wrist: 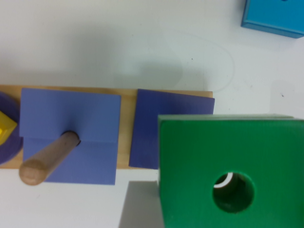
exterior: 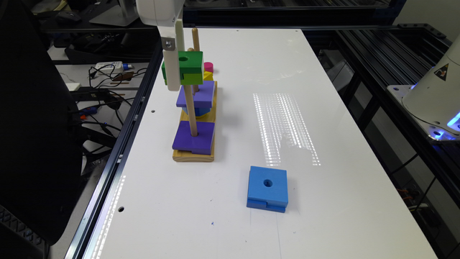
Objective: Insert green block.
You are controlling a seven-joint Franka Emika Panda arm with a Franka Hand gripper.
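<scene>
Green block [exterior: 187,68]: clamped in the gripper [exterior: 172,77], carried high above the wooden peg base [exterior: 194,155] near the table's [exterior: 323,223] edge; hole facing down, seemingly to thread a peg [exterior: 190,108]; not yet inserted.

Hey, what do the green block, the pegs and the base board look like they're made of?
The green block looks like matte foam or soft plastic: flat colour, no shine, two glued-looking layers. The pegs look like bare wood: tan, with faint grain and a rounded tip. The base board also seems to be wood, pale with visible grain, possibly lightly varnished.
</scene>
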